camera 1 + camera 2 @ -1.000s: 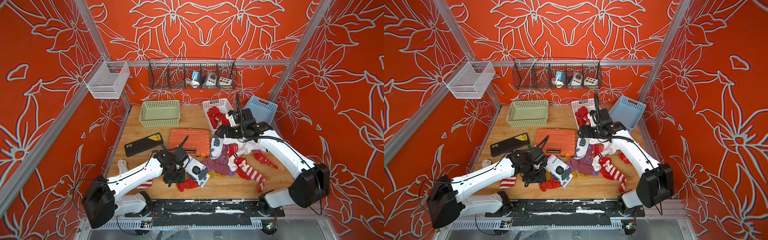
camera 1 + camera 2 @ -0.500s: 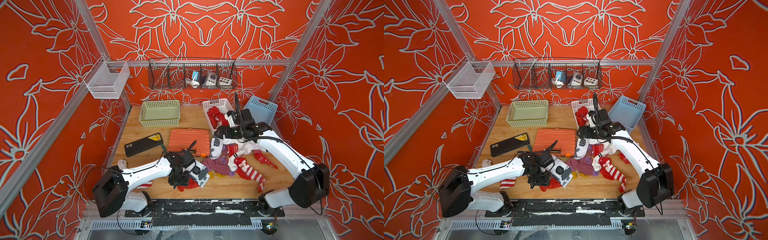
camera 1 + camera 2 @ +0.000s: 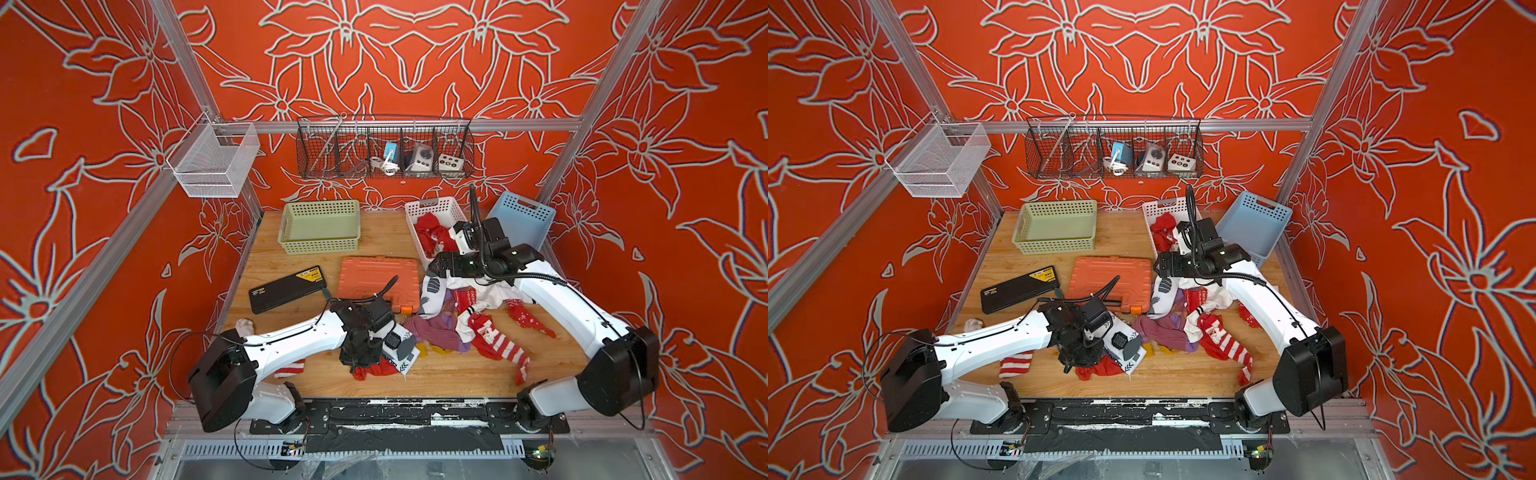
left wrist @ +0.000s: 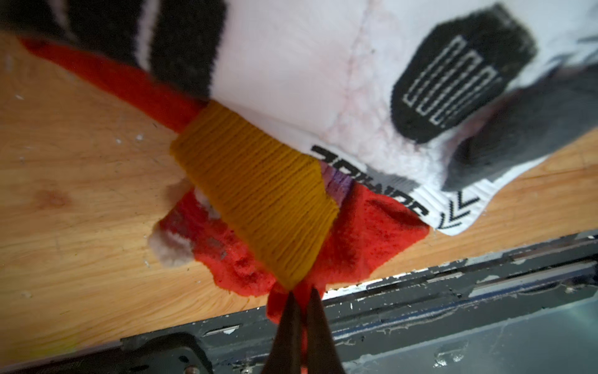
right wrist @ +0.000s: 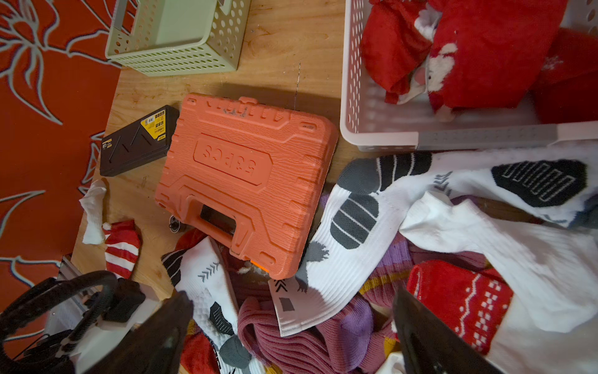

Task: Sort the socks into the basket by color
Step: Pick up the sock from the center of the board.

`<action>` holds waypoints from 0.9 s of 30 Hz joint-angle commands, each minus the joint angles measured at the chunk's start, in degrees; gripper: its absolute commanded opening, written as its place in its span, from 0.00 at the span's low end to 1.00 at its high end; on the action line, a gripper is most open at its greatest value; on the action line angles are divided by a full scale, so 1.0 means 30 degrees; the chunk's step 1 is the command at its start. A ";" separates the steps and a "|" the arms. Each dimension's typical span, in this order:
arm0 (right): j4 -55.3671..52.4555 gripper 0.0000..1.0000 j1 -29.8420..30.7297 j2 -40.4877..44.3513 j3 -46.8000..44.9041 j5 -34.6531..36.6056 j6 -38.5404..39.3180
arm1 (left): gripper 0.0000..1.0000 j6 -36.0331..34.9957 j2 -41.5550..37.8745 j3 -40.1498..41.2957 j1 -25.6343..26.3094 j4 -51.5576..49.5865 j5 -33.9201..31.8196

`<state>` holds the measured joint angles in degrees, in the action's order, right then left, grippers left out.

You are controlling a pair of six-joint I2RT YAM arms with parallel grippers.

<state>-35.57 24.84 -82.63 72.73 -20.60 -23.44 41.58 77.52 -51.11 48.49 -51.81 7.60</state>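
Note:
At the table's front edge my left gripper [image 3: 360, 362] [image 4: 301, 296] is shut, pinching a crumpled red sock [image 3: 374, 370] [image 4: 372, 233]. A mustard cuff [image 4: 259, 200] lies across that sock, and a white sock with black-grey marks [image 3: 398, 345] [image 4: 291, 81] overlaps it. My right gripper [image 3: 436, 266] [image 5: 289, 291] hangs open above the mixed pile, holding nothing. Below it lie a white sock [image 5: 349, 226], purple socks [image 3: 436, 332] [image 5: 291, 336] and a red patterned sock [image 5: 459, 301]. The white basket [image 3: 432, 203] [image 5: 382, 136] holds red socks [image 3: 430, 235].
An empty green basket [image 3: 320, 245] stands at the back left and a blue basket [image 3: 523, 216] leans at the back right. An orange tool case [image 3: 374, 274] and a black case [image 3: 286, 289] lie mid-table. A red-white striped sock [image 3: 291, 369] sits under the left arm.
The left arm swung to the right, lowered onto the red sock and its jaws closed on it. The right arm stayed still and open.

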 commanded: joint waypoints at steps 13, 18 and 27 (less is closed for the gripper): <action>0.0357 0.97 0.0392 0.0516 0.0249 -0.1199 0.0314 | 0.00 -0.1193 -0.3081 -0.4390 -0.0841 -0.1715 -0.1464; 0.0563 0.96 0.0482 0.0874 0.0332 -0.2260 0.0409 | 0.00 -0.1632 -0.3073 -0.5776 -0.1853 -0.0834 -0.0874; 0.1569 0.91 0.0933 0.1603 0.0249 -0.5556 0.0845 | 0.00 -0.1669 -0.2501 -0.6961 -0.3665 0.2253 0.1181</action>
<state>-32.88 26.98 -79.37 72.73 -32.42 -22.13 37.08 69.17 -70.63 38.54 -49.47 8.19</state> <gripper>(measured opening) 0.910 0.048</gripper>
